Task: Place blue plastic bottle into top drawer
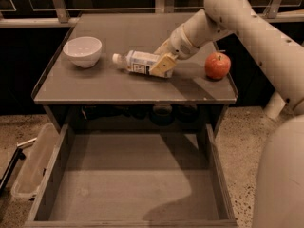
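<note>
The blue plastic bottle (140, 62) lies on its side on the tabletop, with its white cap pointing left toward the bowl. My gripper (164, 64) is down at the bottle's base end and covers that end. The arm reaches in from the upper right. The top drawer (133, 184) is pulled open below the tabletop's front edge, and its flat bottom is bare.
A white bowl (82, 51) stands on the left of the tabletop (118, 84). A red apple (217, 65) sits at its right edge, just right of my arm. A clear plastic bin (33, 163) lies on the floor to the left of the drawer.
</note>
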`<move>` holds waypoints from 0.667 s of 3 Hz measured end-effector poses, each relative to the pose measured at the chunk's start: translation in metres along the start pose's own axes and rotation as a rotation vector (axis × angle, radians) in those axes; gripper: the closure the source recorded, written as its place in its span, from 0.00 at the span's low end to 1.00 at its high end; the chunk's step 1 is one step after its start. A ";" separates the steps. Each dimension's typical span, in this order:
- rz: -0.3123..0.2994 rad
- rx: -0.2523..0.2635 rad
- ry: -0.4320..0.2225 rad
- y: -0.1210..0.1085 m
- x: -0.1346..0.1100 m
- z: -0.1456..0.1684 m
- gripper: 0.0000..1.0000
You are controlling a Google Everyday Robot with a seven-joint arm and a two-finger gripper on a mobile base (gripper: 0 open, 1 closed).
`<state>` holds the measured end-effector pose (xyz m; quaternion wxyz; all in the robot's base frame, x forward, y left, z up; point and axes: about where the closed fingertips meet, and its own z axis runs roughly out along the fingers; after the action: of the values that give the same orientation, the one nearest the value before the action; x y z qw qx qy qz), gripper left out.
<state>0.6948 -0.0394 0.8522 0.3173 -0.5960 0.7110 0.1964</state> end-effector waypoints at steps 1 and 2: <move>-0.011 -0.021 -0.028 0.020 0.008 -0.007 1.00; -0.012 -0.021 -0.029 0.020 0.006 -0.010 1.00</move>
<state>0.6724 -0.0458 0.8530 0.3227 -0.6007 0.7005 0.2106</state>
